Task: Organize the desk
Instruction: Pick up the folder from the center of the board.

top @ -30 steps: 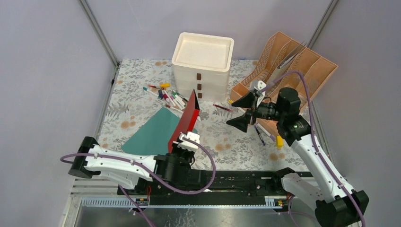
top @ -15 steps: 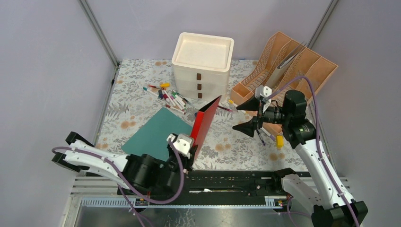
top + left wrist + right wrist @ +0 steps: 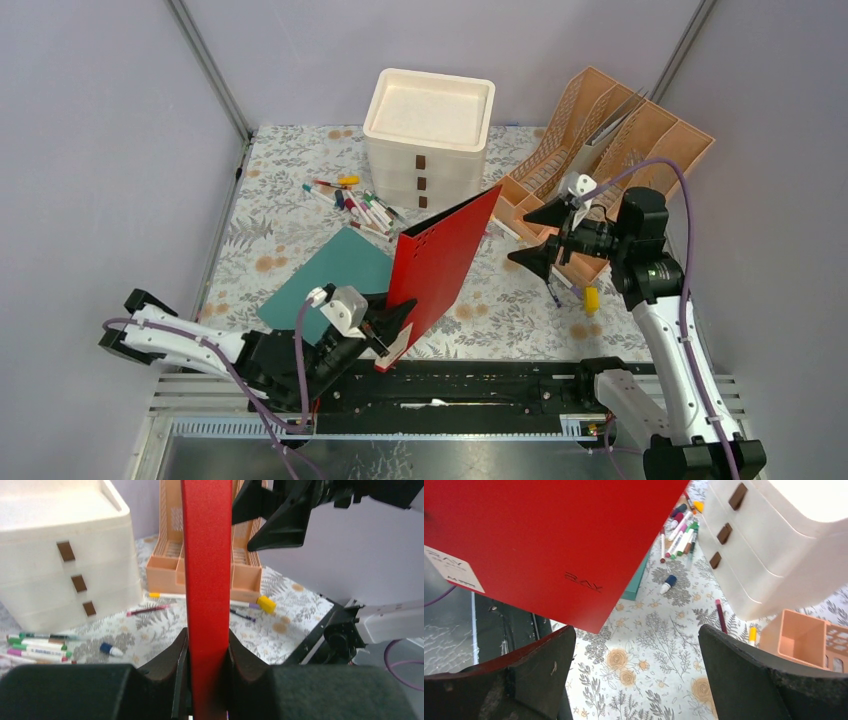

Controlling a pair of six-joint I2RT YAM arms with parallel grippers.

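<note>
The desk (image 3: 290,215) wears a pale cloth with ferns and orange flowers. My left gripper (image 3: 388,325) is shut on the lower edge of a red folder (image 3: 445,262) and holds it tilted up above the desk's near middle; the folder shows edge-on in the left wrist view (image 3: 206,580) and as a broad red face in the right wrist view (image 3: 549,545). My right gripper (image 3: 540,238) is open and empty, hovering right of the folder in front of the orange file rack (image 3: 620,140).
A teal folder (image 3: 330,280) lies flat at the near left. Several markers (image 3: 355,205) lie before the white drawer unit (image 3: 428,135). A yellow-capped pen (image 3: 590,298) and dark pens lie near the rack. Metal rails frame the edges.
My left arm has lifted the red folder and turned its broad face more toward the camera. My right gripper has drawn back to the right toward the rack, staying open.
</note>
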